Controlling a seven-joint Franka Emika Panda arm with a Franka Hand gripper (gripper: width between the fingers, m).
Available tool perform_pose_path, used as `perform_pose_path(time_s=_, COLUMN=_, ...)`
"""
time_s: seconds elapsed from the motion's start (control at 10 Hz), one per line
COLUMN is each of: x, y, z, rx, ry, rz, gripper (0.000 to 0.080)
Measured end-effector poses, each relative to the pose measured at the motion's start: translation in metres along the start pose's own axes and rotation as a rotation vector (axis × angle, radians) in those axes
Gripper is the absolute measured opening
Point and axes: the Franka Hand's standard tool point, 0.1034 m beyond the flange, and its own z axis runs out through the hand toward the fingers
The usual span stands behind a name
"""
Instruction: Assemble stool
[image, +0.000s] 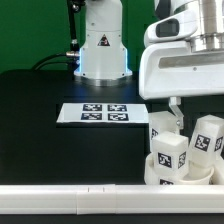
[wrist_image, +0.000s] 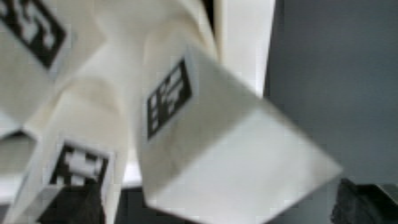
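nearest the exterior view runs a long white rail, lying across the bottom edge of the black table. just behind it, on the exterior view's right, sits the stool's round white seat, with three blocky tagged legs standing up from it: a near middle leg, a far leg and a right leg that tilts outward. above them hangs the arm's white wrist housing, and the gripper comes down beside the far leg; its claw is open, not clamped on that leg. farther back and to the left lies the marker board, flat on the table. beyond it stands the white robot base. close up, the wrist view is blurred, filled with white tagged legs crowded together.
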Motion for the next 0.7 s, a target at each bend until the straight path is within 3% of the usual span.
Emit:
perform_pose_path(time_s=0.2, x=0.012, y=-0.0007, z=-0.0037, rx=0.004, ry=-0.146, rz=0.044, gripper=0.0649)
perform_pose_path(time_s=0.3, x=0.0102, y=0.0037, z=-0.0031, rx=0.001, ry=-0.176, rz=0.047, gripper=0.0649)
perform_pose_path(time_s=0.5, x=0.0022, y=-0.0012, z=-0.0047, rx=0.003, ry=-0.28, rz=0.045, gripper=0.0649)
perform_pose_path(time_s=0.7, x=0.0036, y=0.0011, z=-0.0044, rx=0.002, ry=-0.278, rz=0.049, gripper=0.0649)
